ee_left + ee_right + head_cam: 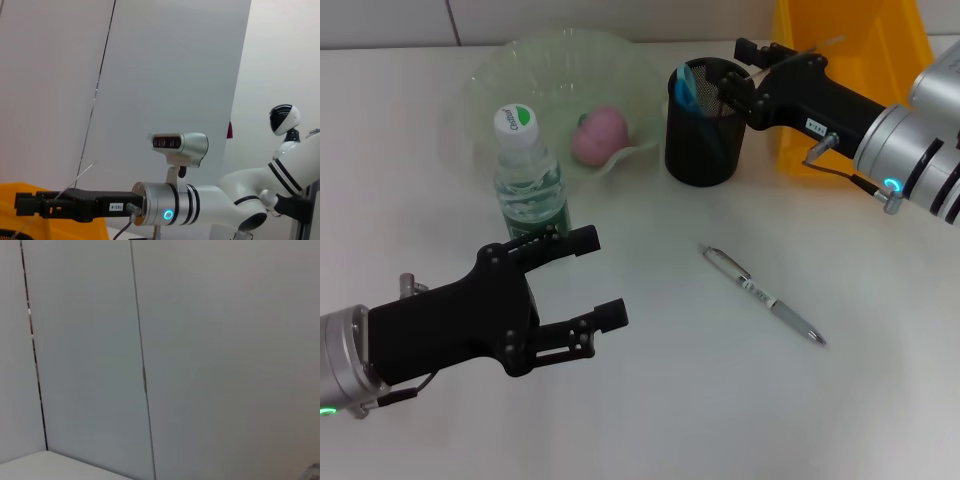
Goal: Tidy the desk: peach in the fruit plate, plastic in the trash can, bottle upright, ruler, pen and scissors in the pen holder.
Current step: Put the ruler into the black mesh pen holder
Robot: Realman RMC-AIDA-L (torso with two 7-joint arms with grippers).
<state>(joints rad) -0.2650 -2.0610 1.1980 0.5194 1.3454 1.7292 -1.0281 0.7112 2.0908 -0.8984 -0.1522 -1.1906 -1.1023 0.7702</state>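
Note:
A silver pen [761, 293] lies on the white desk right of centre. A black mesh pen holder [702, 140] holds blue-handled scissors [687, 88]. A thin clear ruler [823, 43] leans out of the holder, passing between the fingers of my right gripper [740, 75], which is open just above the holder's rim. The ruler also shows in the left wrist view [82, 175], as does the right gripper [30, 206]. A pink peach [599, 135] lies in the clear green fruit plate [490, 70]. A white-capped bottle [529, 185] stands upright. My left gripper [603, 282] is open and empty, near the bottle.
A yellow trash can [860, 50] stands at the back right, behind the right arm. The desk's back edge meets a white wall. The pen lies in open desk space between the two arms.

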